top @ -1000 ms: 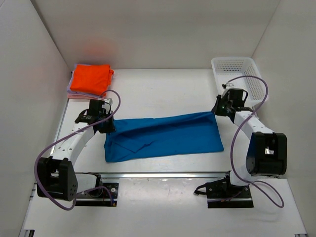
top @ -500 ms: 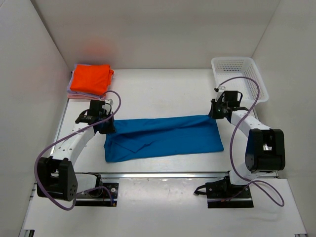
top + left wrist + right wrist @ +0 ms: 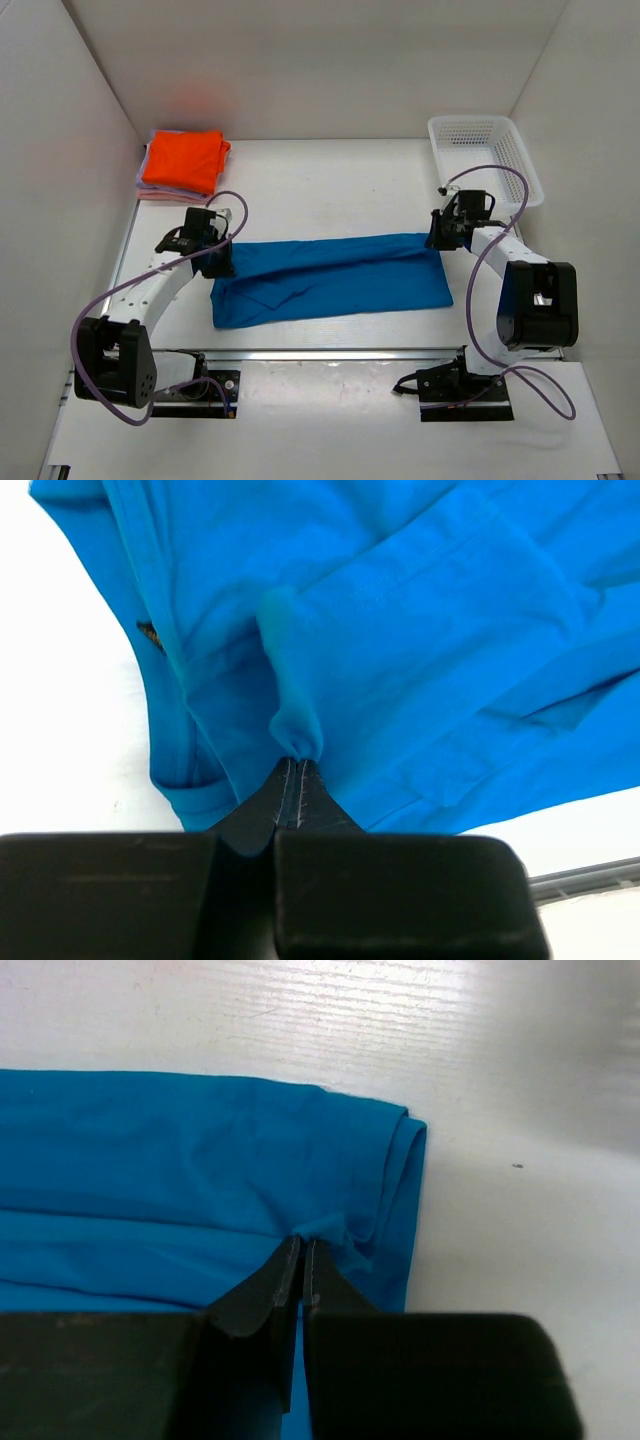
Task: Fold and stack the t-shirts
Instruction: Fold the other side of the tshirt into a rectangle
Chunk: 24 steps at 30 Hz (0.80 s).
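white table, white walls, one blue t-shirt pinched by my left gripper and right gripper, one orange t-shirt past left jaws, one basket past right

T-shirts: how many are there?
3: a blue t-shirt spread across the middle, an orange t-shirt folded far left, a pale pink t-shirt under it; more may hide in that stack.
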Each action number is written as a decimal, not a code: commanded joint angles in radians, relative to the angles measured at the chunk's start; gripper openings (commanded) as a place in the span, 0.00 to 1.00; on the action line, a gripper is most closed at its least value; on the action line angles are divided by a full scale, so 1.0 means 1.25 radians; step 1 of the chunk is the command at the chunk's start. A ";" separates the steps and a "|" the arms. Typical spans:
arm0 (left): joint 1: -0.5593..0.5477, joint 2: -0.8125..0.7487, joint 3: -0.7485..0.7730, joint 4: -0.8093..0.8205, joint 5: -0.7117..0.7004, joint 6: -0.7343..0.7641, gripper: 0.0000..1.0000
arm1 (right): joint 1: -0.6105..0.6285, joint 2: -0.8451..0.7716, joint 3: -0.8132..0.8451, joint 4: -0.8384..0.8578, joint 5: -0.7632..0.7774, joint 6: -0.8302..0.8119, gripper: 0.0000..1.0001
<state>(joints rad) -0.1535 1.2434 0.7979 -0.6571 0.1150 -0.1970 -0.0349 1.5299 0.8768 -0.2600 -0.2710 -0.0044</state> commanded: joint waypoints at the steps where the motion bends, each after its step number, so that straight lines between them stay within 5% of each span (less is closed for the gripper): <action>1: -0.004 -0.030 -0.019 -0.006 -0.012 0.012 0.00 | 0.005 -0.009 -0.007 -0.013 0.000 -0.015 0.00; 5: 0.006 -0.046 -0.028 -0.003 -0.023 0.005 0.18 | 0.011 -0.025 -0.017 -0.073 -0.004 -0.001 0.08; 10: 0.018 -0.074 -0.017 0.010 -0.045 -0.013 0.28 | 0.010 -0.124 -0.080 -0.131 0.006 0.040 0.43; 13: 0.015 -0.082 0.005 0.012 -0.051 -0.029 0.38 | -0.008 -0.159 -0.090 -0.152 0.020 0.045 0.54; 21: -0.066 -0.070 -0.001 0.032 -0.029 -0.091 0.36 | 0.014 -0.117 -0.009 -0.092 0.001 0.027 0.52; 24: -0.149 -0.028 -0.022 0.081 -0.050 -0.154 0.34 | 0.044 -0.063 0.055 -0.074 -0.008 0.022 0.41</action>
<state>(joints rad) -0.2646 1.1801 0.7715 -0.6193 0.0589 -0.3130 -0.0135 1.4105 0.8635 -0.4225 -0.2573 0.0303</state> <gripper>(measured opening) 0.344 0.431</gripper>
